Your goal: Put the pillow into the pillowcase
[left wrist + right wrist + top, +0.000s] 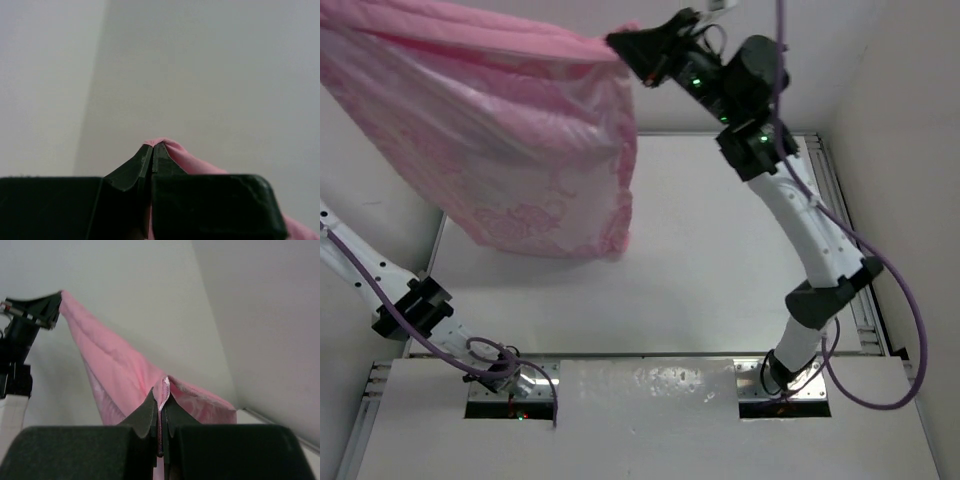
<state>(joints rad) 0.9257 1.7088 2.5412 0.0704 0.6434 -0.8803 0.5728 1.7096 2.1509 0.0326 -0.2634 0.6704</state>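
Note:
The pink satin pillowcase [510, 130] hangs in the air above the table's far left, stretched between both grippers. My right gripper [618, 42] is shut on its upper right corner; the right wrist view shows the seam [164, 387] pinched between the fingers. My left gripper [152, 146] is shut on the other upper corner [200, 162]. It is out of the top view but shows in the right wrist view [37, 310]. The pillow is not visible; I cannot tell whether it is inside the case.
The white table [720, 250] lies below, with a metal rail [830, 190] along its right edge. White walls stand close behind and on both sides. Purple cables [910, 300] loop off both arms.

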